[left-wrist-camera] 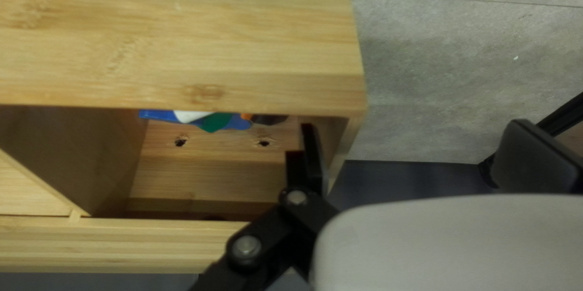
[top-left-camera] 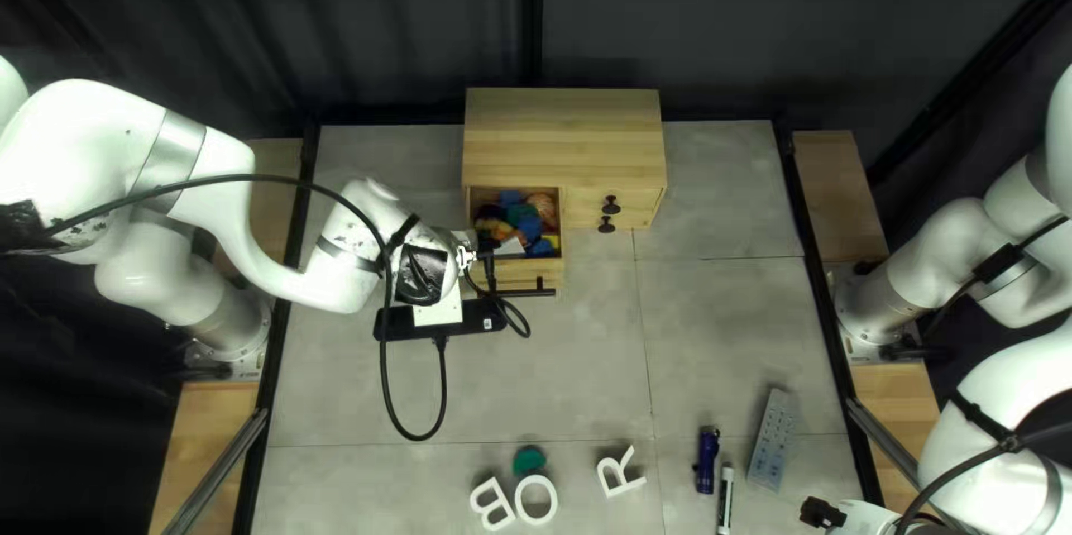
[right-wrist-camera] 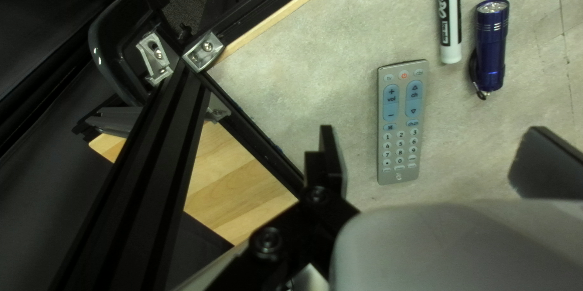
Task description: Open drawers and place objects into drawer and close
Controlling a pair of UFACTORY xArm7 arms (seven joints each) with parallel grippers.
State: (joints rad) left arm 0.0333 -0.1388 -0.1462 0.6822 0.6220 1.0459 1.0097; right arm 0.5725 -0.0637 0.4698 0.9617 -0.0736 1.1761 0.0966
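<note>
Loading stage, apparently: pale wooden box drawer (top-left-camera: 545, 271) open, left gripper (left-wrist-camera: 415, 124) and right gripper (right-wrist-camera: 433, 128) wide-jawed and empty; next, lower the latter around the slim silver remote (right-wrist-camera: 399, 145) on the table (top-left-camera: 558, 379).

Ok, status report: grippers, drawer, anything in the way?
Left gripper open, at drawer. Right gripper open, remote ahead. Drawer open, colorful things inside. Left gripper possibly blocking its closing.
</note>
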